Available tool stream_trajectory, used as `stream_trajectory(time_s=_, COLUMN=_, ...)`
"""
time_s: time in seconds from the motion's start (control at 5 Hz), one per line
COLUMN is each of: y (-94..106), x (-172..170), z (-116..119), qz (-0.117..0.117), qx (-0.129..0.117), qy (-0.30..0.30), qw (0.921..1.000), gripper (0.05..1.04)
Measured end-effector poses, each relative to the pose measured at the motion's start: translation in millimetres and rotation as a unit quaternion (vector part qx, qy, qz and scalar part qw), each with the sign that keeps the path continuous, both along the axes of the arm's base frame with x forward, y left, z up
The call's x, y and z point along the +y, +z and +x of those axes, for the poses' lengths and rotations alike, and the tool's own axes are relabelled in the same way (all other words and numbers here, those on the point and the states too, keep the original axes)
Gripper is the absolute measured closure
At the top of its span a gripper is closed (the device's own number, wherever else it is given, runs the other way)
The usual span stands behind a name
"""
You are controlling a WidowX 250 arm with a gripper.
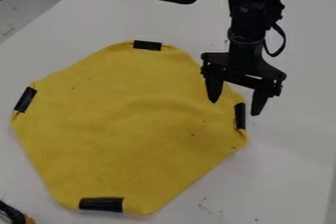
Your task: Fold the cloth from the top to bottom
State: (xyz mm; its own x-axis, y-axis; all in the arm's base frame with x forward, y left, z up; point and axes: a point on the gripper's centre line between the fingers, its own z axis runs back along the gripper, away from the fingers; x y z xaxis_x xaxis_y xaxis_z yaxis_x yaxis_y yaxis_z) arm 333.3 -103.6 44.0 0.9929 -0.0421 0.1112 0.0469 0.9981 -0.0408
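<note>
Gripper wide open and empty by the yellow cloth's right edge.
The cloth lies spread on the white tabletop; a good fold likely wants the fingers centred at the top black strip, pinching shallowly, then a low, even pull towards the bottom black strip.

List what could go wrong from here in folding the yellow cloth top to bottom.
The open gripper is by the right-hand black strip, not the top one, so a grasp here might fold the cloth from the side. The cloth lies nearly flat on the white table, so the gripper may slip off its edge. The faint ridge across its middle could leave the fold uneven.
</note>
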Motion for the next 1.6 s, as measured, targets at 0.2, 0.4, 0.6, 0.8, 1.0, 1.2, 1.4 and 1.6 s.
stream_trajectory(time_s=0.2, y=-11.8, x=0, z=-3, qz=0.005, qx=0.017, qy=-0.006, qw=0.9998, gripper=0.084)
stream_trajectory(time_s=0.4, y=-8.0, x=24, z=11, qz=0.001, qx=0.015, qy=-0.025, qw=0.9996, gripper=0.084)
stream_trajectory(time_s=0.6, y=-11.4, x=55, z=28, qz=-0.001, qx=0.025, qy=-0.029, qw=0.9993, gripper=0.084)
stream_trajectory(time_s=0.8, y=-14.2, x=84, z=56, qz=0.003, qx=0.006, qy=-0.048, qw=0.9988, gripper=0.084)
stream_trajectory(time_s=1.0, y=-12.2, x=124, z=82, qz=0.019, qx=-0.009, qy=-0.055, qw=0.9983, gripper=0.084)
stream_trajectory(time_s=1.2, y=-1.7, x=146, z=105, qz=0.042, qx=-0.03, qy=-0.067, qw=0.9964, gripper=0.084)
stream_trajectory(time_s=1.4, y=4.7, x=166, z=115, qz=0.056, qx=-0.046, qy=-0.064, qw=0.9953, gripper=0.084)
stream_trajectory(time_s=1.6, y=2.8, x=181, z=116, qz=0.061, qx=-0.051, qy=-0.06, qw=0.995, gripper=0.084)
